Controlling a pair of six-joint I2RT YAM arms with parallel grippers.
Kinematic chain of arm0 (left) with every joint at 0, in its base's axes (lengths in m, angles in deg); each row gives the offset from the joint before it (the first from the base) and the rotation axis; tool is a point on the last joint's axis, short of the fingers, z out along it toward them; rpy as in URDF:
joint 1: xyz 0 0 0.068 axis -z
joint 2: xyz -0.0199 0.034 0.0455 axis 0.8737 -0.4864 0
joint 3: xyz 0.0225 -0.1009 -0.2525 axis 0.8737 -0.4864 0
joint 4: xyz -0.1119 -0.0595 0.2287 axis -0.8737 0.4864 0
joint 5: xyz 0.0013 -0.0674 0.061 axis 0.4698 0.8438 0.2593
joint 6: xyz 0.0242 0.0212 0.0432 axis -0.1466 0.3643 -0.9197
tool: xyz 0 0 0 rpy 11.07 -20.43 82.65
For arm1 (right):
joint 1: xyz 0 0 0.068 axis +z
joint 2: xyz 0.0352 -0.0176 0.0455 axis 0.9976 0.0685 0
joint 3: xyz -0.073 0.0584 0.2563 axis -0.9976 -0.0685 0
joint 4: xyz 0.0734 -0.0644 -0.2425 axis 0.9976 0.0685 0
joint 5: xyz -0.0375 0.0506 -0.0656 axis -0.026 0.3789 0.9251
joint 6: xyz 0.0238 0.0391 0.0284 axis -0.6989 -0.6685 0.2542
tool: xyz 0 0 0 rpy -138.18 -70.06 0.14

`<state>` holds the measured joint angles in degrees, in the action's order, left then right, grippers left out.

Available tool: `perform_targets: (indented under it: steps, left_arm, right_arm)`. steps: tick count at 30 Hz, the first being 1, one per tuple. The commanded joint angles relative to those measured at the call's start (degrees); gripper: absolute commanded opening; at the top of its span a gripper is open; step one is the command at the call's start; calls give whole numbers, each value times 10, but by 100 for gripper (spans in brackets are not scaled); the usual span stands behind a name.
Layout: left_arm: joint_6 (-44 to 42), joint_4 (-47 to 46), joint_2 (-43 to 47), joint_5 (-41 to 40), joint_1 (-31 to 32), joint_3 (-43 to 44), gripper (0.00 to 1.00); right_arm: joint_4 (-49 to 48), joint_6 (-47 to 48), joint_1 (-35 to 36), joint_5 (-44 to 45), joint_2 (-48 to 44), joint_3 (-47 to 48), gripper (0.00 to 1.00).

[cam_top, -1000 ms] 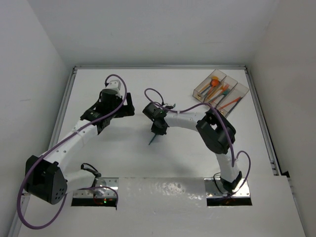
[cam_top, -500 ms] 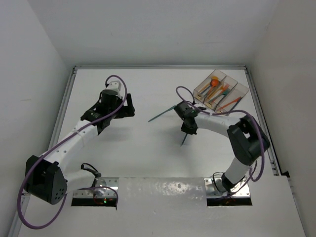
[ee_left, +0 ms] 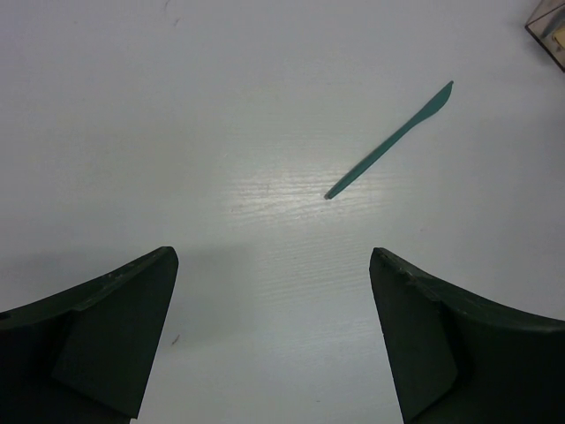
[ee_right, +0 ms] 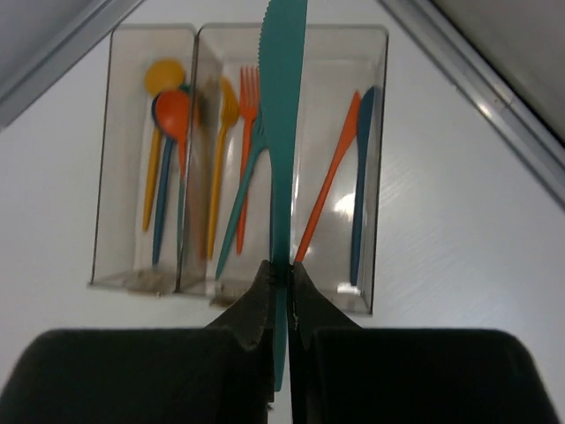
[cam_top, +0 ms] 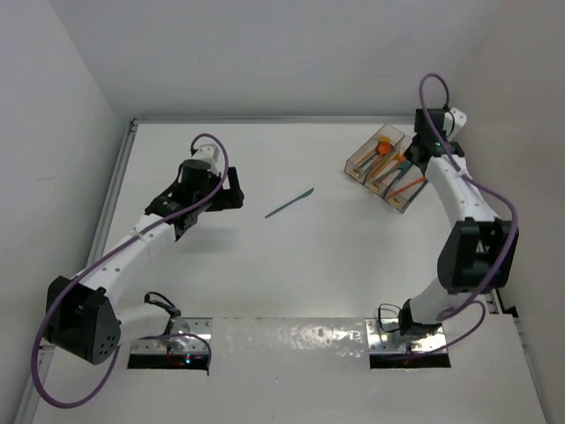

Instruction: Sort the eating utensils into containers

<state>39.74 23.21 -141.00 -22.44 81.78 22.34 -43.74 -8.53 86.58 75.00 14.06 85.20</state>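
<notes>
My right gripper point(ee_right: 281, 269) is shut on a teal serrated knife point(ee_right: 284, 132). It holds the knife blade-forward above the containers point(ee_right: 331, 79), over the wall between the middle and right bins. The left bin holds spoons point(ee_right: 168, 115), the middle one forks point(ee_right: 248, 97), and the right one an orange knife point(ee_right: 334, 177) and a blue one point(ee_right: 360, 177). In the top view the right gripper point(cam_top: 424, 150) hovers by the containers point(cam_top: 352, 162) at the back right. A second teal knife point(cam_top: 290, 203) point(ee_left: 388, 141) lies flat mid-table. My left gripper point(ee_left: 272, 256) point(cam_top: 231, 190) stands open to its left, with nothing between its fingers.
A raised metal rail point(cam_top: 463, 203) point(ee_right: 477, 97) runs along the table's right edge just beyond the containers, with another rail point(cam_top: 115, 203) on the left. White walls close in the back and both sides.
My right arm has swung from mid-table to the back right, carrying the teal knife over the containers. That uncovered the second knife on the table. The left arm has not moved.
</notes>
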Motion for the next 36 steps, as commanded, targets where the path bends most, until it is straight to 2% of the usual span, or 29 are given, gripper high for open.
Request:
perform_targets:
  steps: [1,4,13,21,26,27,28,31,36]
  left_arm:
    - [-9,-27,-6,11,-7,-5,89]
    - [-14,-30,-11,16,-7,-7,89]
    - [-29,-40,-19,27,-7,-11,89]
    - [-33,-39,-25,31,-7,-5,89]
    - [-31,-39,-27,37,-7,-2,89]
    - [-31,-39,-27,38,-7,-2,89]
    - [-31,-37,-27,40,-7,-1,89]
    - [-27,-32,-27,39,-7,3,89]
    - [-20,-25,-27,33,-7,9,89]
  right_arm:
    - [-19,33,-45,-37,74,58,0]
    - [-24,26,-81,-70,132,105,0]
    - [12,27,-91,-87,256,196,0]
    - [36,7,-91,-84,261,162,3]
    - [52,-9,-85,-92,218,129,11]
    - [54,-7,-77,-89,206,125,17]
    - [65,-6,-73,-86,199,124,28]
    - [81,-3,-44,-72,174,122,39]
    - [75,-41,58,-21,119,91,42]
